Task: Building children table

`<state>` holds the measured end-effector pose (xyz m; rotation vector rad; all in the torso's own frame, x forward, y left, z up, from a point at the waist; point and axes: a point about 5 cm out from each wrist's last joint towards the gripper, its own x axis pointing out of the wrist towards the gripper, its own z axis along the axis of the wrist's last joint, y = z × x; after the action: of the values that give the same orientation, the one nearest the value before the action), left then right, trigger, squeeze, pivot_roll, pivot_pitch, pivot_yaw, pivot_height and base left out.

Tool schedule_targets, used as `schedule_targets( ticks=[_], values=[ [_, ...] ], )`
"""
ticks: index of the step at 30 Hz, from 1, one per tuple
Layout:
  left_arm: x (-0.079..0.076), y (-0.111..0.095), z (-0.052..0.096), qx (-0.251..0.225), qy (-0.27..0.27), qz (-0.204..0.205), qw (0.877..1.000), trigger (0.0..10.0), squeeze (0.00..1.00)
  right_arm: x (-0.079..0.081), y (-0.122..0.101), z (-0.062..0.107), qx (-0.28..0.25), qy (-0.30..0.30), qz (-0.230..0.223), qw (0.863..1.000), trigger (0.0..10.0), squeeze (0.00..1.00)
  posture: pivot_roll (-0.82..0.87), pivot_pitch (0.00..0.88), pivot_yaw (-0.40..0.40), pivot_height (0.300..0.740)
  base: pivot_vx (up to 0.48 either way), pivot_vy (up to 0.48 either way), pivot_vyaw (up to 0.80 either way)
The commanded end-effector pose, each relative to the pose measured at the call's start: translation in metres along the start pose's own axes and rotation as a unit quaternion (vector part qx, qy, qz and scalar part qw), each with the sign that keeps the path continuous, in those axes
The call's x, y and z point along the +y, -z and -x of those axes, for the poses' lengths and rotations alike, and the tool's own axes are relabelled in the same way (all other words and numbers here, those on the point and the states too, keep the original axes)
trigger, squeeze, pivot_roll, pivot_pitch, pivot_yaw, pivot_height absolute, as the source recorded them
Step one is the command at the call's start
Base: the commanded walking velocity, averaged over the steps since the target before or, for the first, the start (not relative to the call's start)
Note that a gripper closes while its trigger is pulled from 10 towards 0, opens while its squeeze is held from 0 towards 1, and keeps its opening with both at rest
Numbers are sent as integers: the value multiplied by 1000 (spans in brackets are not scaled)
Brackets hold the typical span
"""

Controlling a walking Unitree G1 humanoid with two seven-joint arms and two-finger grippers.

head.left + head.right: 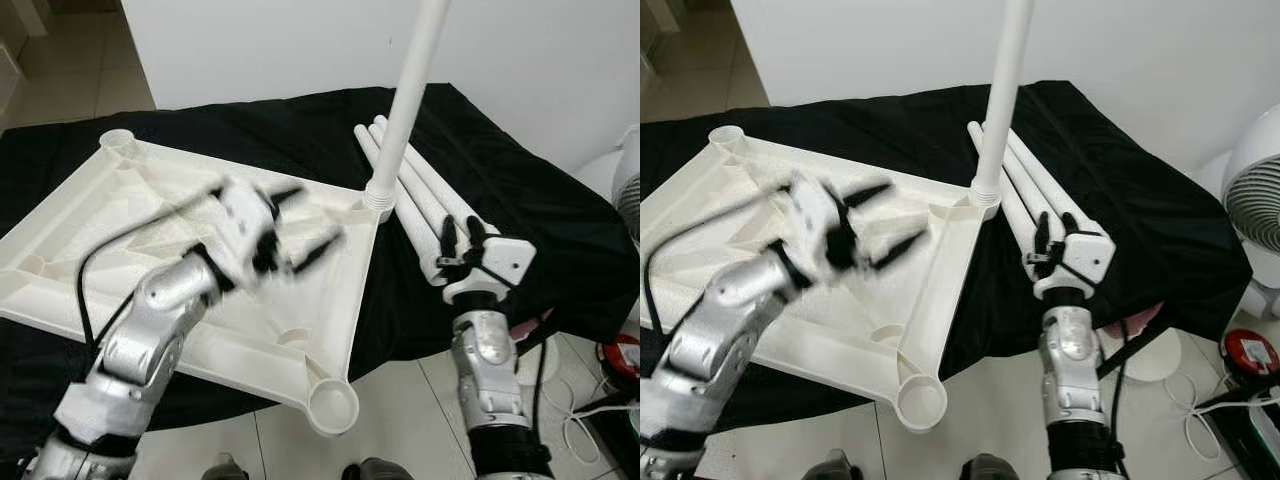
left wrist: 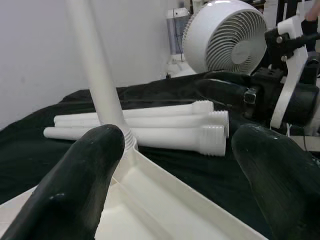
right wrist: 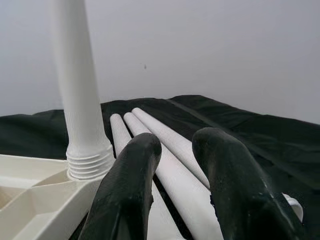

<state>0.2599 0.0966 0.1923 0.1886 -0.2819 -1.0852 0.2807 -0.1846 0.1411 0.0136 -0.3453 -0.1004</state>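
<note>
A: Where is everything sitting right now?

B: The white tabletop [image 1: 150, 230] is lying upside down on the black cloth [image 1: 500, 200], filling the left half of the left eye frame. One leg [image 1: 405, 110] is standing upright in the corner socket [image 1: 378, 195] near the centre, rising out of the top edge. Three loose legs [image 1: 420, 200] are lying side by side on the cloth just right of that socket.

A: And the grippers?

B: The left gripper [image 1: 300, 225] is hovering over the underside of the tabletop at centre-left, blurred, its fingers spread wide and holding nothing. The right gripper [image 1: 460, 240] is sitting at the near ends of the loose legs, right of centre. Its fingers are parted by a narrow gap with a leg lying under it, but I'm not seeing them clamped on anything.

A: What could be going wrong from here?

B: I'm judging that the upright leg is the weak point. Its thread is showing above the socket, so it may not be fully seated, and the moving left gripper could be knocking it askew. The right gripper is working at the very end of a round leg lying against its neighbours; a pinch there could be rolling it away or levering the far end up. The empty socket [image 1: 333, 405] is overhanging the cloth edge at the bottom centre, so pressing there may be tipping the top.
</note>
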Motion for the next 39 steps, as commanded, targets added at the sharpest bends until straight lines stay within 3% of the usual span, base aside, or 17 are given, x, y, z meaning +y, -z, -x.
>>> schedule_targets(
  ticks=[1, 3, 5, 12, 14, 21, 24, 25, 32, 39],
  values=[
    [-1, -1, 3, -12, 12, -11, 1000, 10000, 0, 0, -1, -1, 3, -2, -6, 1000, 10000, 0, -15, 0, 1, 740, 0, 0, 0],
    [-1, -1, 3, -12, 12, -11, 1000, 10000, 0, 0, -1, -1, 3, -2, -6, 1000, 10000, 0, -15, 0, 1, 740, 0, 0, 0],
    [-8, 13, 18, 12, 44, 3, 999, 10000, 0, -7, 0, -3, 6, 1, 3, 1000, 10000, 0, -11, 0, -2, 740, 0, 0, 0],
    [-16, 30, 38, 65, 96, 19, 993, 10000, 0, -13, 0, -4, 10, 7, 11, 1000, 10000, 0, -9, 0, -1, 740, 0, 0, 0],
    [-13, 41, 50, 121, 114, -3, 986, 10000, 0, -16, 0, -4, 10, 9, 16, 1000, 10000, 0, -7, 0, 0, 740, 0, 0, 0],
    [-14, 45, 61, 154, 146, 4, 977, 10000, 0, -19, 0, -4, 12, 10, 20, 1000, 10000, 0, -1, 0, -1, 740, 0, 0, 0],
    [-16, 48, 68, 173, 169, 3, 970, 10000, 0, -22, -1, -5, 13, 10, 23, 1000, 10000, 0, 5, 0, -2, 740, 0, 0, 0],
    [-20, 51, 75, 192, 189, 7, 963, 10000, 0, -25, 0, -6, 14, 11, 26, 1000, 10000, 0, 5, 0, -2, 740, 0, 0, 0],
    [-21, 58, 86, 229, 213, 1, 950, 10000, 0, -27, 0, -7, 16, 13, 30, 999, 10000, 0, 15, 0, 1, 740, 0, 0, 0],
    [-24, 65, 87, 248, 222, -13, 943, 10000, 0, -26, 1, -8, 18, 13, 32, 999, 10000, 0, 17, 0, 3, 740, 0, 0, 0]
  ],
)
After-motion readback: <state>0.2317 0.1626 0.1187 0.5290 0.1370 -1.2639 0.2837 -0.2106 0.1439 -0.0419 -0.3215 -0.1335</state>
